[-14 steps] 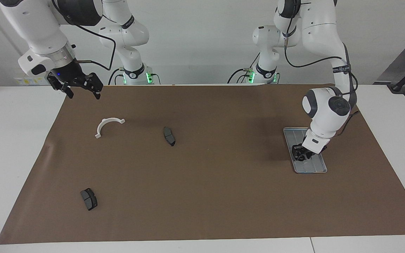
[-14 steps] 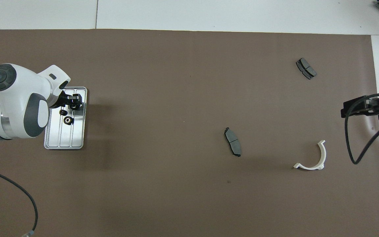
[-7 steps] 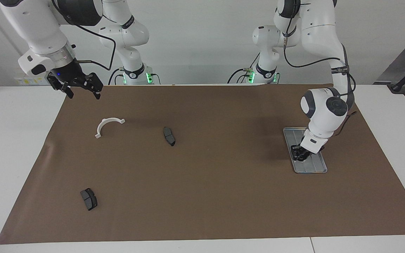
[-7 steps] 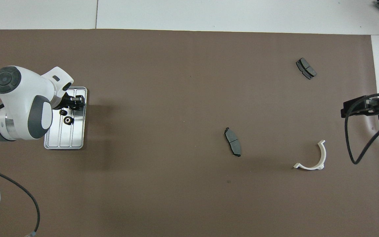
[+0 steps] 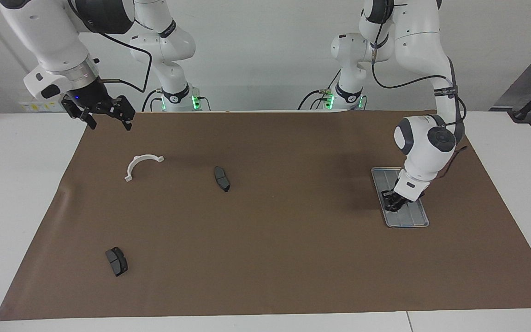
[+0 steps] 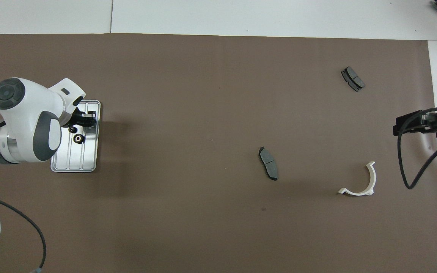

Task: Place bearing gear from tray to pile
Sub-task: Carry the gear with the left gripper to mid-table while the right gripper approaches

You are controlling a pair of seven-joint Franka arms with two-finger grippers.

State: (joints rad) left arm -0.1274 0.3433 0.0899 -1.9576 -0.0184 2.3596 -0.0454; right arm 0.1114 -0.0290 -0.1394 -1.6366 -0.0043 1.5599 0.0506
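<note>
Since a second ago the left claw has barely moved and stays over the same spot of the tray. The right claw has not shifted and the right arm waits.

Two small black bearing gears lie on the tray's bare ridged floor, one just beside the other, close to the left claw's tip and nearer to the robots than it appears in the overhead view. Whether the left claw has a third gear between its fingers cannot be told: the fingers look drawn close together, but what lies between them is hidden by the black fingertips. The tray itself is a grey ridged rectangle on the brown mat, at the left arm's end of the table.

Well apart from it, at the right arm's end, lies the pile: a white half-ring bracket, a dark brake pad beside it toward the table's centre, and a second brake pad farther from the robots than both. The right claw hangs over the mat's corner close to the robots, its fingers spread apart and holding nothing.
</note>
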